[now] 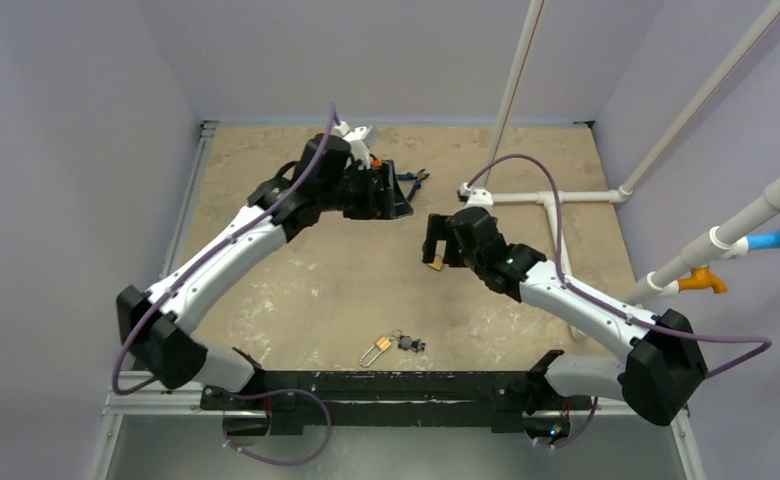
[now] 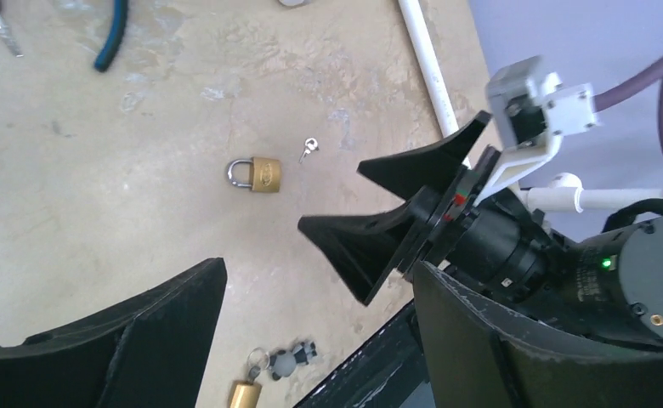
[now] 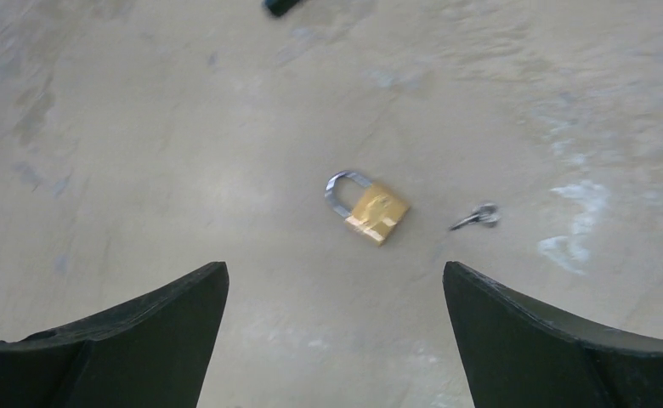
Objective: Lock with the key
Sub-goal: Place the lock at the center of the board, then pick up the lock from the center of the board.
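Observation:
A brass padlock point(image 3: 371, 208) with a silver shackle lies flat on the tan table, and a small silver key point(image 3: 478, 216) lies loose just to its right, not touching it. My right gripper point(image 3: 335, 268) hangs open above them, nothing between its fingers. In the left wrist view the same padlock point(image 2: 260, 173) and key point(image 2: 309, 149) show beyond my open, empty left gripper point(image 2: 320, 268). From above, the left gripper point(image 1: 401, 195) is at the back centre, the right gripper point(image 1: 434, 245) just beside it, with the padlock point(image 1: 434, 264) peeking out under it.
A second brass padlock point(image 1: 374, 350) on a ring with a small charm point(image 1: 411, 345) lies near the front rail point(image 1: 386, 382). Blue-handled pliers point(image 2: 111, 34) lie at the back. White pipes point(image 1: 546, 197) run along the table's right side.

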Robot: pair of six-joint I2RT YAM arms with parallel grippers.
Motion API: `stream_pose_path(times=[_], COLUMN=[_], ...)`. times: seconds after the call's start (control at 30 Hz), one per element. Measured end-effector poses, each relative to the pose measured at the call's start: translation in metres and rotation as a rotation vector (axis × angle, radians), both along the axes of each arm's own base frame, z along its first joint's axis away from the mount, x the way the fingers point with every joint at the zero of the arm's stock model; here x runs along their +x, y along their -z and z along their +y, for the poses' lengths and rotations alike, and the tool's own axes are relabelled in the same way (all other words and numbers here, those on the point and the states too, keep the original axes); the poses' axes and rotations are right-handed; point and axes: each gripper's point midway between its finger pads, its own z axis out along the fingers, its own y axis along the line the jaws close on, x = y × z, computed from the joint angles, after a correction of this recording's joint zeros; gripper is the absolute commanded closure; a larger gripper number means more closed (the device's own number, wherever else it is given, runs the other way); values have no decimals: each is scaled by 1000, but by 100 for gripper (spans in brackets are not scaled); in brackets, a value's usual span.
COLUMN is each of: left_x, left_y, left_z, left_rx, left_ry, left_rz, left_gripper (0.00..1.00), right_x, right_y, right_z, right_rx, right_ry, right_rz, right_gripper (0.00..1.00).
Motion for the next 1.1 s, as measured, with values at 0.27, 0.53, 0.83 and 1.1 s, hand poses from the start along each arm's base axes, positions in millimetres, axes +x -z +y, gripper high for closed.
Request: stream_pose_path(times=[0.27,0.53,0.83,1.1], left_x=[-53,-102,-117,-118], left_y=[-3,14,29,35], left_z=[87,137,158,163], left_rx=[43,123,158,169], left_ry=[-75,-105,-152,-166], left_rz=[-43,-29,-3,7], left_gripper=[18,18,18,18], right_x=[-79,-138,-162,-180], right_y=[12,50,84,104], right_z=[94,133,148,153], right_rx=[6,-66,-173,-246], right_ry=[-314,-527,-691,-756], right_rz=[57,135,173,209], right_gripper=[5,29,52,60])
